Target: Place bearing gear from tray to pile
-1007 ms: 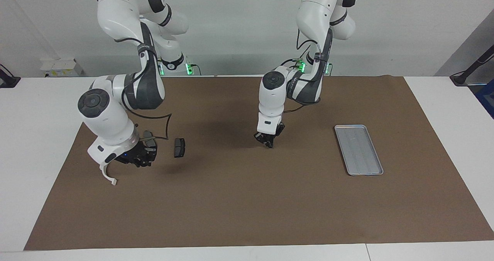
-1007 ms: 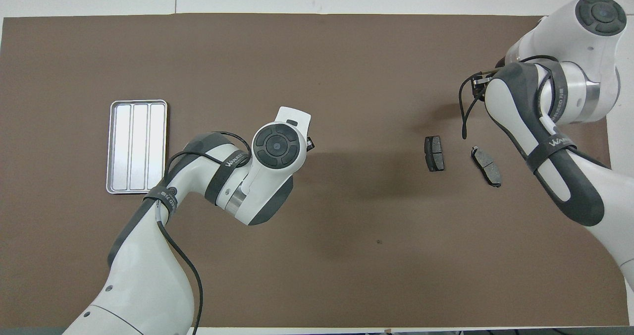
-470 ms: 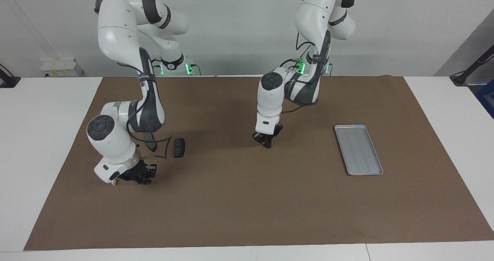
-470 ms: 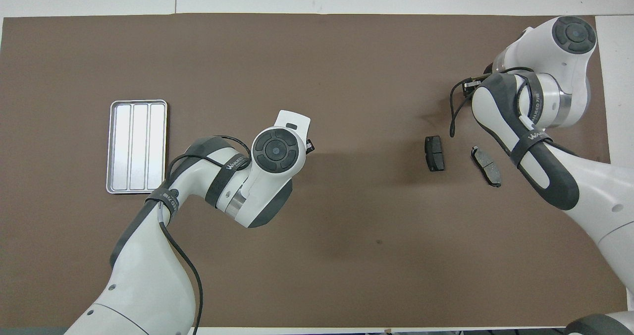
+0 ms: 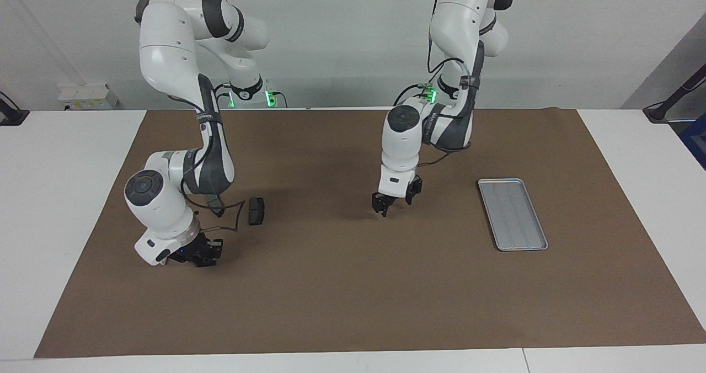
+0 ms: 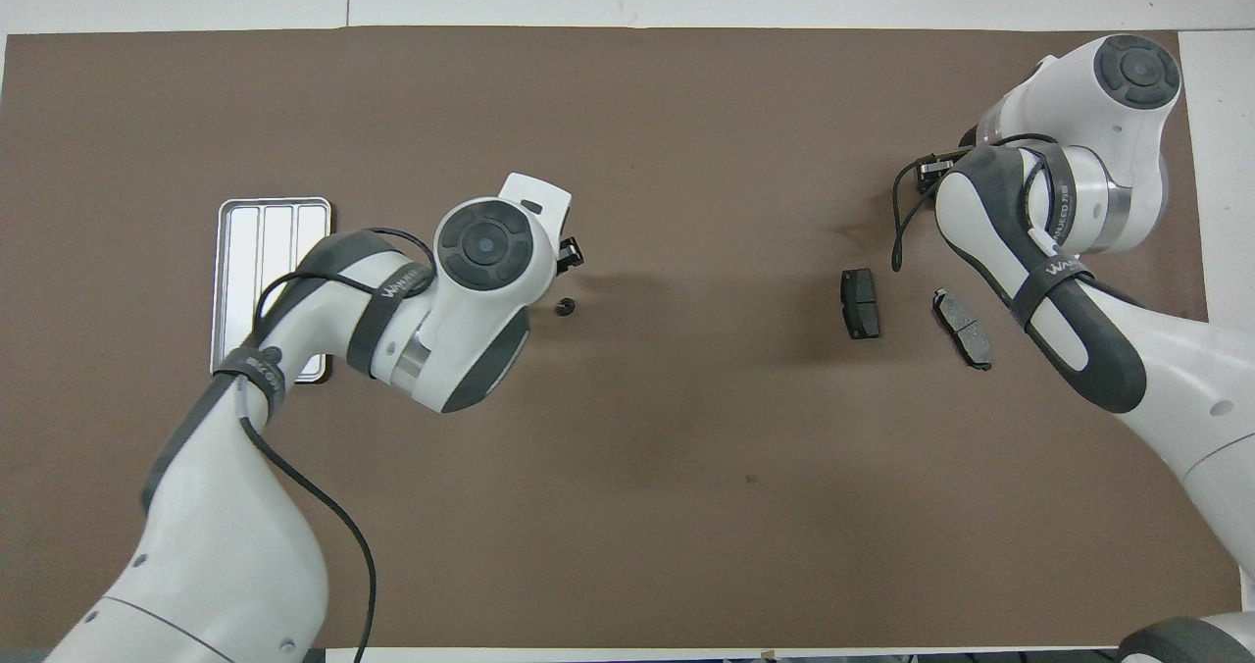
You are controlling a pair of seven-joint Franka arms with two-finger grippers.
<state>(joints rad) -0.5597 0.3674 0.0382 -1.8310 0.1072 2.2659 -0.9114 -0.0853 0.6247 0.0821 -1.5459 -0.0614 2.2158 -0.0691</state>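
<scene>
**Gear may strand short of the pile**

The tray (image 6: 227,251) lies empty. At mid-frame the left gripper (image 5: 395,201), jaws released, hangs by the gear (image 6: 564,306) on the table (image 6: 627,545). We risk leaving it well apart from the pads (image 6: 860,303). We cannot tell the right gripper's (image 5: 201,251) jaws.

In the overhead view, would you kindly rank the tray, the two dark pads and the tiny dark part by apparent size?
1. tray, though the left arm covers part of it.
2. The two pads and look alike, so no ranking between them.
3. small dark part, by far the smallest.
</scene>
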